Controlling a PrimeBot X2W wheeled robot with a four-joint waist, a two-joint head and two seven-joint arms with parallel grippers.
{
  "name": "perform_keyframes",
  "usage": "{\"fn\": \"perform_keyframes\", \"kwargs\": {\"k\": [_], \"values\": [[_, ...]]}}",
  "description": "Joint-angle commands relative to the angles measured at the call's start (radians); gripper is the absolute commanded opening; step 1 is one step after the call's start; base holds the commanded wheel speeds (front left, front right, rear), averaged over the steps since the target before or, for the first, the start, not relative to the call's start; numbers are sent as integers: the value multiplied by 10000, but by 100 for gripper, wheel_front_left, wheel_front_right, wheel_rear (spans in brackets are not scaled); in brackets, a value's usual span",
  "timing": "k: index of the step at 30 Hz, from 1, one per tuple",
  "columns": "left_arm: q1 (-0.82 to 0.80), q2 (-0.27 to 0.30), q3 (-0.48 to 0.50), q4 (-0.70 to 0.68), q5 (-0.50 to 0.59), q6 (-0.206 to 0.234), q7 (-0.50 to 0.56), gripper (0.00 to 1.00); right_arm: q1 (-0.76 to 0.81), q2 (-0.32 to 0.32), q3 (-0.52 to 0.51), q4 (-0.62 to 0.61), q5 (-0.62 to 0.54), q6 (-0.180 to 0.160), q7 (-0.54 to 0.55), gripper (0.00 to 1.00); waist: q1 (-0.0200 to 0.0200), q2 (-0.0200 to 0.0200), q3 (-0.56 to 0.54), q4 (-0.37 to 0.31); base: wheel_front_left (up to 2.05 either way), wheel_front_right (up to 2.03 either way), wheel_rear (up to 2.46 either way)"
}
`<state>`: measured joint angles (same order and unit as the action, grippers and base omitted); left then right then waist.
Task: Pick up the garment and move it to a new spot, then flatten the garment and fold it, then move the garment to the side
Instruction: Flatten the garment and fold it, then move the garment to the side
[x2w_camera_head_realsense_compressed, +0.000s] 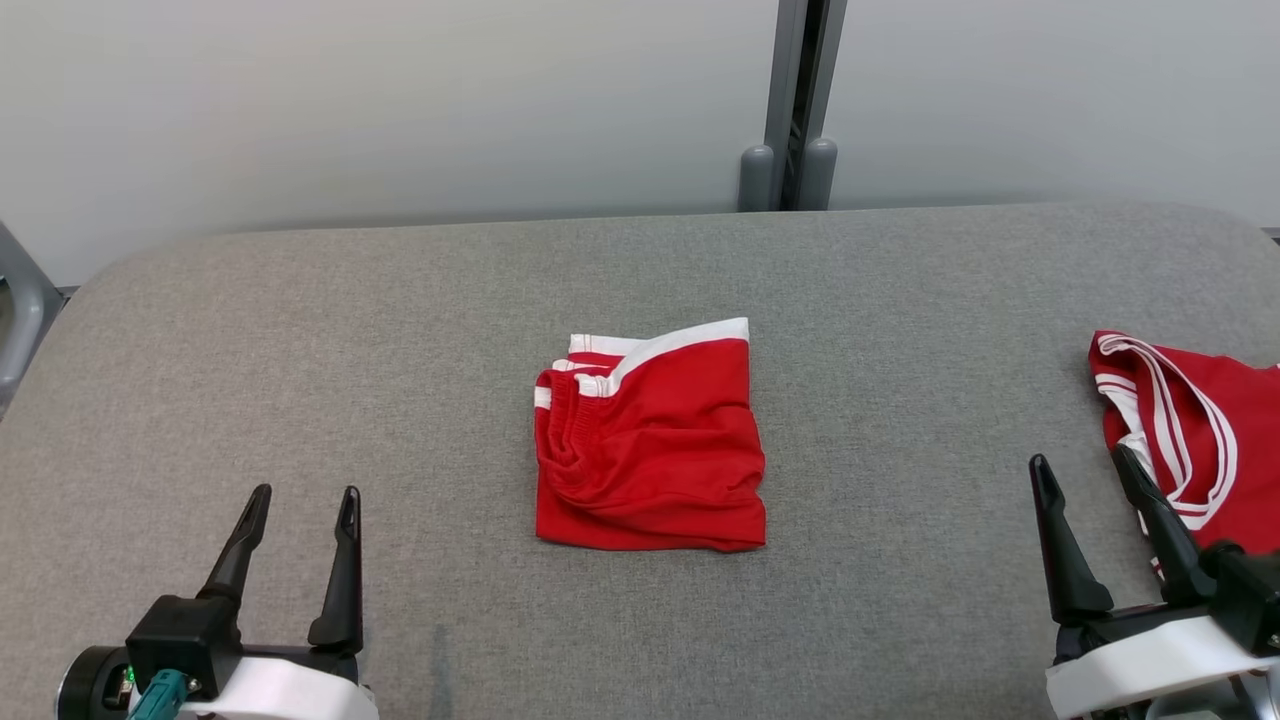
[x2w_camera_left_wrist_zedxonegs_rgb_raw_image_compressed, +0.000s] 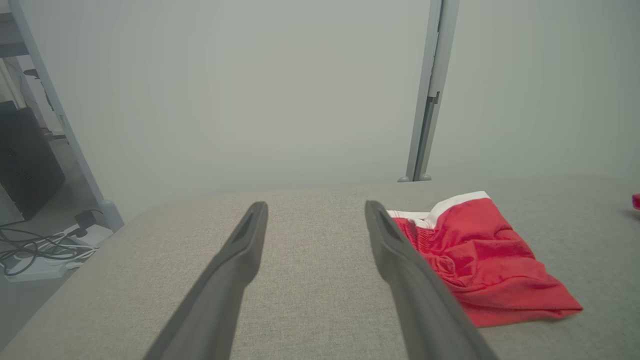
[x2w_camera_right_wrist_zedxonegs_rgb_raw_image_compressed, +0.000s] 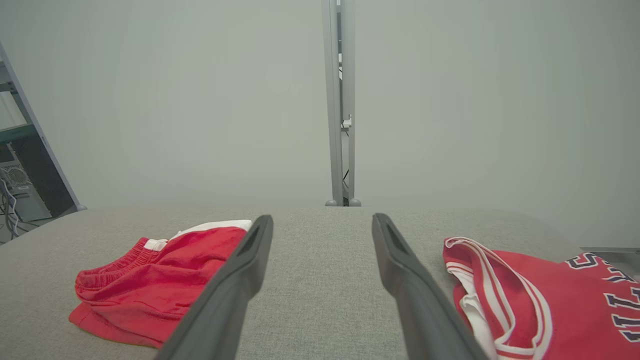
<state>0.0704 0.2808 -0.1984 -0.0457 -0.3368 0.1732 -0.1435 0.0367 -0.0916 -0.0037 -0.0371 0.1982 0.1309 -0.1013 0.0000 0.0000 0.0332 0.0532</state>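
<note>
On the grey padded table (x2w_camera_head_realsense_compressed: 400, 330), the red shorts (x2w_camera_head_realsense_compressed: 650, 450) lie folded square at dead centre, seemingly ready to be shifted aside; a red jersey (x2w_camera_head_realsense_compressed: 1200, 420) sits bunched at three o'clock by the edge. The left gripper (x2w_camera_head_realsense_compressed: 306, 492) at seven o'clock and the right gripper (x2w_camera_head_realsense_compressed: 1082, 458) at four hover spread wide and empty, flanking the shorts.

A red jersey (x2w_camera_head_realsense_compressed: 1240, 390) with white trim and dark lettering was laid at the right edge of a grey cloth-covered table (x2w_camera_head_realsense_compressed: 300, 330). A grey post (x2w_camera_head_realsense_compressed: 795, 100) was set against the pale wall (x2w_camera_head_realsense_compressed: 400, 100) behind. Cables (x2w_camera_left_wrist_zedxonegs_rgb_raw_image_compressed: 30, 247) were strewn on the floor.
</note>
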Motion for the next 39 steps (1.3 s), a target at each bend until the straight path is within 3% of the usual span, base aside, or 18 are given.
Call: {"fn": "perform_keyframes", "kwargs": {"k": [1, 28, 39], "values": [[41, 77, 31, -71, -26, 52, 36, 100, 122, -22, -67, -31, -2, -4, 39, 100, 0, 0, -7, -9, 0, 0, 0], [-185, 100, -153, -337, -68, 273, 198, 100, -124, -56, -67, 124, -31, -4, 171, 100, 0, 0, 87, -33, 0, 0, 0], [-1280, -85, -428, -444, 4, -11, -123, 100, -1193, -306, -79, 271, 5, -4, 494, 100, 0, 0, 1300, 806, 0, 0, 0]]}}
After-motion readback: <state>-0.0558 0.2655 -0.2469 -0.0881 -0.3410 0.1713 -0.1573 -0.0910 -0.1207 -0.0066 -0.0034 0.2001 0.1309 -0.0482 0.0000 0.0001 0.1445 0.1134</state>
